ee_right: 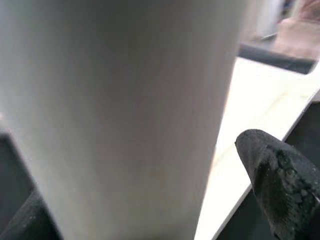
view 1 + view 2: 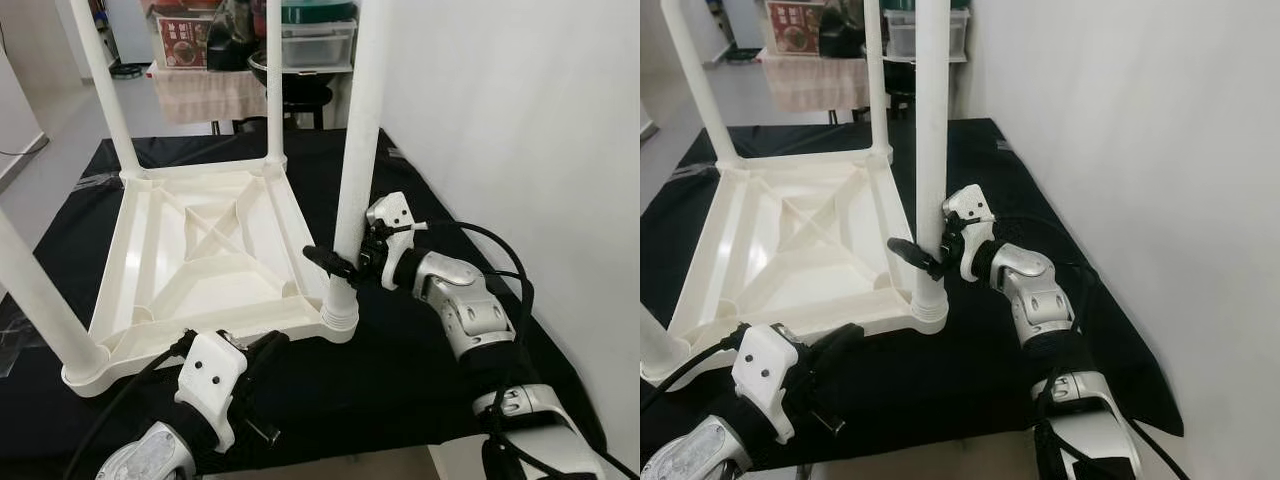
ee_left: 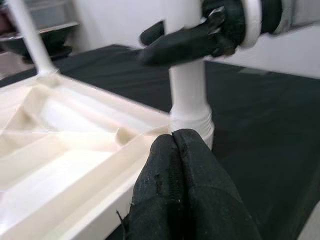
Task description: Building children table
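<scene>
The white plastic children's table (image 2: 200,250) lies upside down on the black-covered counter (image 2: 400,390), legs pointing up. The right hand (image 2: 335,262) is open around the near right table leg (image 2: 358,150), just above its corner socket (image 2: 340,318). The left hand (image 3: 182,175) has its fingers pressed together, holding nothing, just beside the table's near edge. Behind, a clear lidded storage box (image 2: 318,42) sits on a shelf; its contents cannot be made out.
</scene>
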Controlling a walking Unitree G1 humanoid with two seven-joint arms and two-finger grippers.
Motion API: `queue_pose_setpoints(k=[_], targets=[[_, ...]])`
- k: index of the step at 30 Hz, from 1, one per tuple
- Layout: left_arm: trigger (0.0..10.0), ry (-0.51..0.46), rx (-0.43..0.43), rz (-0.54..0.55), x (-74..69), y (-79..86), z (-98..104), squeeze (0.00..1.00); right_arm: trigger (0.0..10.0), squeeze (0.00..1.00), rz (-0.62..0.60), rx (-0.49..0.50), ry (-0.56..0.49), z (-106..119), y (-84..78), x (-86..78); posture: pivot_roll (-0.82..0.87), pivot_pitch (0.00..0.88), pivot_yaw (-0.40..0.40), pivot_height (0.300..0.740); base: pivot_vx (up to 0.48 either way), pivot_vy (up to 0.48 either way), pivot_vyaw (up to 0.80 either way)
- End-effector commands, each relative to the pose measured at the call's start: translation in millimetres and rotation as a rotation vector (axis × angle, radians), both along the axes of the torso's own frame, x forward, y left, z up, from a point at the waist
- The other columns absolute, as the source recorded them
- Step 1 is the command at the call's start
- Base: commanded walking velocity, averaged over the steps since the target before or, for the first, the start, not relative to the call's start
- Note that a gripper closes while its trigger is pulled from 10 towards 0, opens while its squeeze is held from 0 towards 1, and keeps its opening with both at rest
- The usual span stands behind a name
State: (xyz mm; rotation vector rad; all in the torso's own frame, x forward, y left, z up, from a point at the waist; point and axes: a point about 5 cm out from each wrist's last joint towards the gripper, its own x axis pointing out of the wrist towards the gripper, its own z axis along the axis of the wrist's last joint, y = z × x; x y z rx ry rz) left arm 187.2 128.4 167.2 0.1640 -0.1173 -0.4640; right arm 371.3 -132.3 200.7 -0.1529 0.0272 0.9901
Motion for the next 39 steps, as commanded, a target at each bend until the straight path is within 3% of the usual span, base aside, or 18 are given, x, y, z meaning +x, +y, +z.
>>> queue_pose_setpoints(k=[1, 6, 7, 8, 9, 10, 14, 16, 21, 22, 23, 25, 26, 27, 29, 30, 37, 39], targets=[[10.0, -0.023, 0.012, 0.022, -2.5, -0.7, -1.9, 0.00, 10.0, 0.00, 0.035, -0.044, 0.011, 0.3, -3.8, 2.8, 0.09, 0.021, -0.078, 0.740, 0.000, 0.000, 0.00], [10.0, -0.071, 0.022, 0.123, -2.0, 2.2, -8.5, 0.00, 10.0, 0.00, 0.050, -0.060, 0.027, 9.3, -19.0, 9.5, 0.09, 0.012, -0.081, 0.740, 0.000, 0.000, 0.00], [10.0, -0.078, 0.023, 0.132, -2.2, 1.9, -9.0, 0.00, 4.1, 0.00, 0.061, -0.050, 0.035, 10.8, -22.2, 10.0, 0.09, 0.012, -0.081, 0.740, 0.000, 0.000, 0.00], [10.0, -0.078, 0.023, 0.132, -2.2, 1.9, -9.0, 0.00, 4.1, 0.00, 0.061, -0.050, 0.035, 10.8, -22.2, 10.0, 0.09, 0.012, -0.081, 0.740, 0.000, 0.000, 0.00], [10.0, -0.080, 0.023, 0.135, -2.2, 1.4, -9.4, 0.00, 1.1, 0.00, 0.068, -0.043, 0.040, 11.7, -24.1, 10.2, 0.09, 0.010, -0.083, 0.740, 0.000, 0.000, 0.00], [10.0, -0.081, 0.019, 0.139, -2.2, 1.3, -9.7, 0.00, 0.0, 0.00, 0.059, -0.041, 0.041, 12.2, -27.2, 10.6, 0.09, 0.009, -0.083, 0.740, 0.000, 0.000, 0.00], [10.0, -0.091, 0.009, 0.146, -3.0, -0.2, -10.9, 0.00, 0.0, 0.00, 0.008, -0.065, 0.048, 9.8, -39.5, 11.7, 0.08, 0.008, -0.091, 0.740, 0.000, 0.000, 0.00], [10.0, -0.084, -0.042, 0.134, -3.9, -0.6, -12.0, 0.00, 0.0, 0.00, 0.005, -0.113, 0.047, 8.5, -58.5, 5.0, 0.08, 0.012, -0.095, 0.740, 0.000, 0.000, 0.00], [10.0, -0.099, -0.040, 0.133, -3.5, 1.2, -12.4, 0.00, 0.0, 0.00, -0.076, -0.113, 0.095, -3.8, -66.0, -8.9, 0.04, 0.034, -0.089, 0.740, 0.000, 0.000, 0.00], [10.0, -0.106, -0.036, 0.136, -3.0, 1.9, -12.3, 0.00, 0.0, 0.00, -0.162, -0.078, 0.153, -21.3, -52.4, -19.8, 0.03, 0.043, -0.087, 0.740, 0.000, 0.000, 0.00], [10.0, -0.106, -0.036, 0.136, -3.0, 1.9, -12.3, 0.00, 0.0, 0.00, -0.162, -0.078, 0.153, -21.3, -52.4, -19.8, 0.03, 0.043, -0.087, 0.740, 0.000, 0.000, 0.00], [10.0, -0.121, -0.033, 0.142, -2.1, 3.5, -11.0, 0.00, 0.0, 0.00, -0.441, 0.110, 0.268, -53.9, -9.1, -50.8, 0.04, 0.064, -0.081, 0.740, 0.000, 0.000, 0.00], [10.0, -0.121, -0.033, 0.142, -2.1, 3.5, -11.0, 0.00, 0.0, 0.00, -0.441, 0.110, 0.268, -53.9, -9.1, -50.8, 0.04, 0.064, -0.081, 0.740, 0.000, 0.000, 0.00], [10.0, -0.125, -0.032, 0.143, -1.6, 4.0, -10.8, 0.00, 0.0, 0.00, -0.519, 0.162, 0.357, -71.8, 14.9, -74.0, 0.04, 0.062, -0.066, 0.740, 0.000, 0.000, 0.00], [10.0, -0.125, -0.032, 0.143, -1.6, 4.0, -10.8, 0.00, 0.0, 0.00, -0.519, 0.162, 0.357, -71.8, 14.9, -74.0, 0.04, 0.062, -0.066, 0.740, 0.000, 0.000, 0.00], [10.0, -0.125, -0.032, 0.139, -0.7, 4.0, -11.4, 0.00, 0.0, 0.00, -0.453, 0.119, 0.356, -76.9, 38.1, -86.1, 0.04, 0.056, -0.061, 0.740, 0.000, 0.000, 0.00], [10.0, -0.134, -0.045, 0.110, 2.2, 0.6, -11.9, 0.00, 0.0, 0.00, -0.399, 0.127, 0.312, -67.9, 49.4, -63.7, 0.08, 0.056, -0.096, 0.740, 0.000, 0.000, 0.00], [10.0, -0.143, -0.043, 0.106, 3.6, 0.9, -11.3, 0.00, 10.0, 0.00, -0.387, 0.133, 0.299, -64.1, 53.9, -57.6, 0.09, 0.053, -0.098, 0.740, 0.000, 0.000, 0.00]])
